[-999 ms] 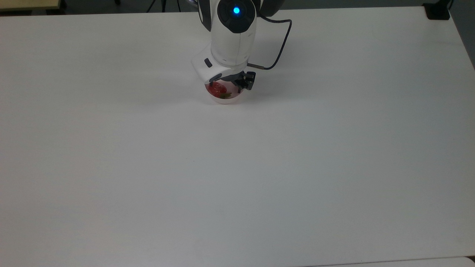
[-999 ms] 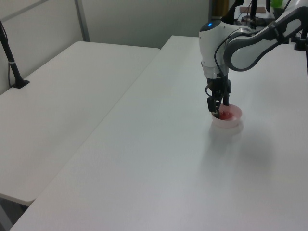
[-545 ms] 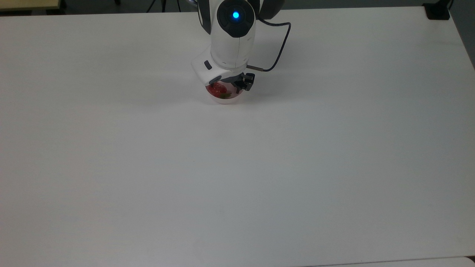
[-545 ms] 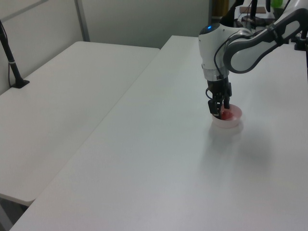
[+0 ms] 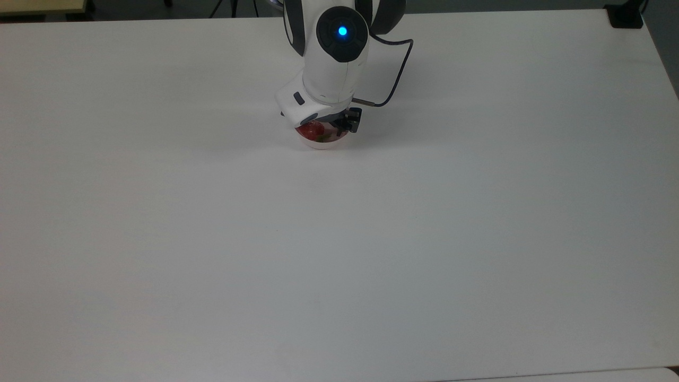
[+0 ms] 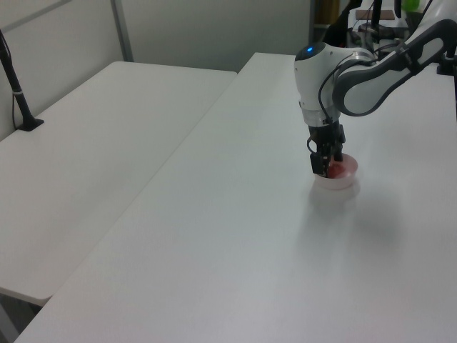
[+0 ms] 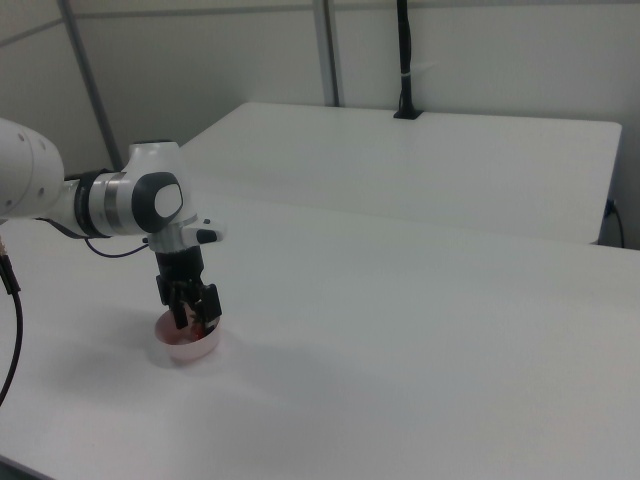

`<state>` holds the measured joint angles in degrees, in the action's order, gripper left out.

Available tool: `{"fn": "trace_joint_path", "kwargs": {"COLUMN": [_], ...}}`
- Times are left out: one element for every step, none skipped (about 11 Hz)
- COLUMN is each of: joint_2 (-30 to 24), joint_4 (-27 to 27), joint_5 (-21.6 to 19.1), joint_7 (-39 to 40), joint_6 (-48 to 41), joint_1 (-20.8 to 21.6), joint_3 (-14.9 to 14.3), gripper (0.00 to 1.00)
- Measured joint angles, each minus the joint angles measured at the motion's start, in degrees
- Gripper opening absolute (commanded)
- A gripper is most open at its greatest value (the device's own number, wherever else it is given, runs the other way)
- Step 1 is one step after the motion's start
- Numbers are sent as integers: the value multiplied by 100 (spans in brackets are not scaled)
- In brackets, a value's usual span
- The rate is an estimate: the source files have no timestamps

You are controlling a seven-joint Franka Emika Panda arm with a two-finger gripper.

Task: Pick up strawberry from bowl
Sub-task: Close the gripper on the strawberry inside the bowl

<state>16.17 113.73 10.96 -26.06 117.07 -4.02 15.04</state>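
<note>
While the robot arm [image 6: 357, 68] bends down over the white table [image 5: 339, 239], its gripper [image 7: 193, 312] dips into the pink bowl [image 5: 321, 141]. That bowl sits near the table's 12 o'clock edge in the top view. Inside it, toward 9 o'clock, lies the red strawberry [image 5: 311, 129], green leaves at about 5 o'clock. Dark fingers [image 7: 209, 301] stand on either side of the berry, but I cannot tell if they squeeze it.

Glossy strawberry [image 5: 311, 128], smooth matt bowl [image 5: 320, 143]
</note>
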Motion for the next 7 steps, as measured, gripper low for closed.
{"fn": "trace_joint_path", "kwargs": {"joint_2": [15, 36, 39, 38, 37, 26, -18], "joint_4": [30, 52, 45, 45, 45, 37, 27], "joint_5": [40, 52, 55, 57, 57, 60, 61], "joint_7": [-33, -47, -61, -70, -71, -71, -71], "joint_6": [46, 116, 129, 129, 129, 129, 129], "joint_1": [5, 12, 18, 19, 19, 19, 19], "joint_3": [4, 8, 10, 10, 10, 10, 10], "gripper": [43, 43, 43, 43, 43, 43, 43]}}
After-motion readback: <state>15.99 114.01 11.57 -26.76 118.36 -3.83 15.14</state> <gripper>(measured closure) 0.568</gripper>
